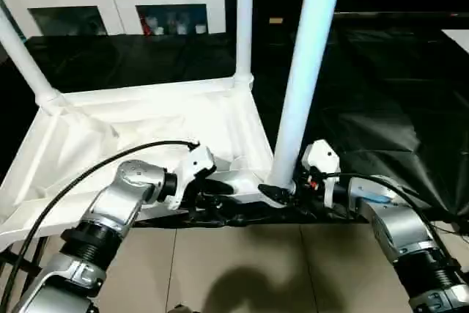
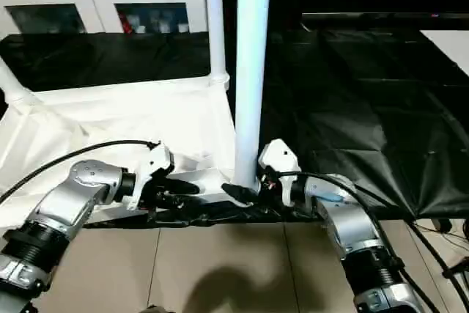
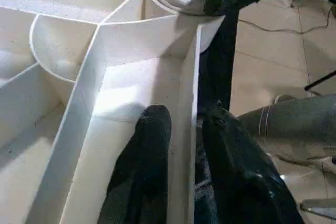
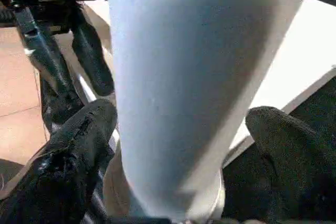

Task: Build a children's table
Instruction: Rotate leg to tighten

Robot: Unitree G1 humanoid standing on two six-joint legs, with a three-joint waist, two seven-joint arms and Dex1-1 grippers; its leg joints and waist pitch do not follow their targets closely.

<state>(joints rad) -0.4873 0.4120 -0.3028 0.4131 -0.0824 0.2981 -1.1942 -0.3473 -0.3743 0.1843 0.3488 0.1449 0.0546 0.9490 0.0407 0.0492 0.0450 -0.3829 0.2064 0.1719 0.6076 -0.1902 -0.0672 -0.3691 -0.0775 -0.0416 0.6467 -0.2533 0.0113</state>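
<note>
The white plastic rectangular tabletop lies ribs-up at centre left. The left end effector pinches its near rim; the right end effector straddles wide a white tube leg (top cut off) in the near-right corner socket.

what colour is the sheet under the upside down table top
Black, glossy and wrinkled sheet, best seen in the right eye view.
</note>
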